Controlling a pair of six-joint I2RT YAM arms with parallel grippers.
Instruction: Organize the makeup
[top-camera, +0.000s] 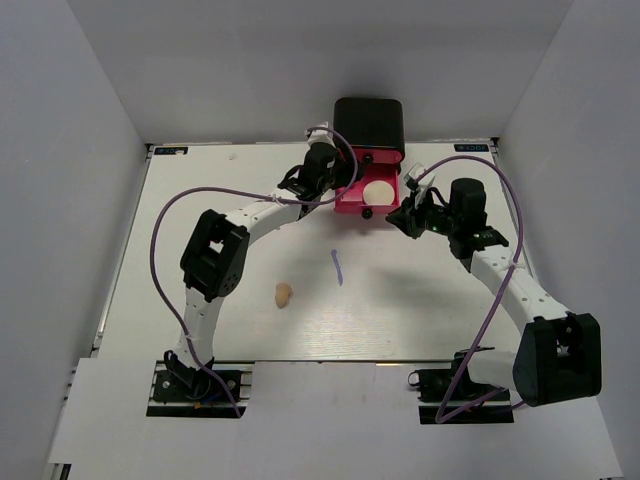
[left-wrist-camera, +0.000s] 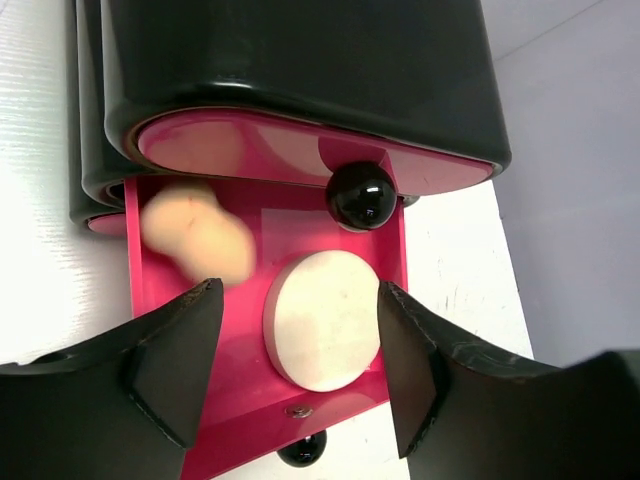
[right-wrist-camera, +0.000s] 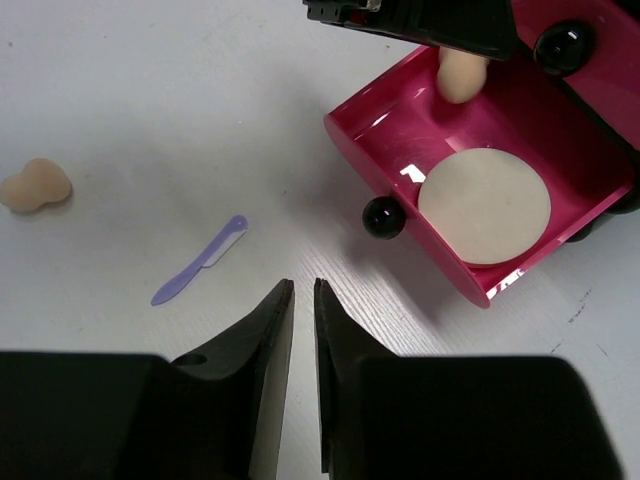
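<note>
The black box has a pink drawer pulled out with a round cream puff lying in it. My left gripper hangs over the drawer, open and empty, its fingertips either side of the puff. A blurred peach sponge is in the drawer's back left corner, clear of the fingers. My right gripper is over the table in front of the drawer, its jaws only a narrow slit apart with nothing between them. A second peach sponge and a thin purple stick lie on the table.
A shut pink drawer with a black knob sits above the pulled-out one, whose own knob points toward the front of the table. The white table has walls on the left, right and back.
</note>
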